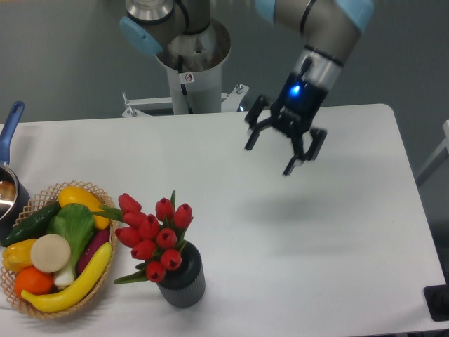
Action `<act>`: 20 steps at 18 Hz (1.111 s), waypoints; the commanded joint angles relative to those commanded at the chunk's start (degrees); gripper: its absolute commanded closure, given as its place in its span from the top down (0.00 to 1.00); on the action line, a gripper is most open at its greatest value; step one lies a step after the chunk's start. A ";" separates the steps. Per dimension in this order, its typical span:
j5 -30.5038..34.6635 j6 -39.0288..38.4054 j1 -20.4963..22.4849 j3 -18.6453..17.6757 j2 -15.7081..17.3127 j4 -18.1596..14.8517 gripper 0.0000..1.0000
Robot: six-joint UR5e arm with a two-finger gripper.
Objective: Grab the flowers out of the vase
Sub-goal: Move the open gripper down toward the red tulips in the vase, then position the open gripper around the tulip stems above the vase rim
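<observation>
A bunch of red tulip flowers with green leaves stands in a short dark ribbed vase near the table's front edge, left of centre. My gripper hangs open and empty above the table's middle right, well up and to the right of the flowers. Its fingers point down and toward the left.
A wicker basket of vegetables and fruit sits at the front left, right beside the flowers. A pot with a blue handle is at the left edge. The arm's base stands behind the table.
</observation>
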 joint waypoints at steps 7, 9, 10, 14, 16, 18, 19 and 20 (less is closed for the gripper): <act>-5.00 -0.44 -4.06 1.59 -4.48 4.23 1.00; -7.20 -0.53 -4.93 1.59 -5.63 5.02 1.00; -8.34 -0.53 -5.72 1.50 -6.50 5.20 1.00; -16.96 -3.16 -6.43 1.32 -8.18 5.20 1.00; -18.54 -3.25 -7.30 2.02 -8.88 5.20 1.00; -21.08 -3.34 -7.75 2.81 -9.94 5.55 1.00; -21.27 -3.25 -7.75 2.82 -10.03 5.55 1.00; -21.36 -3.25 -7.84 2.82 -10.46 5.64 1.00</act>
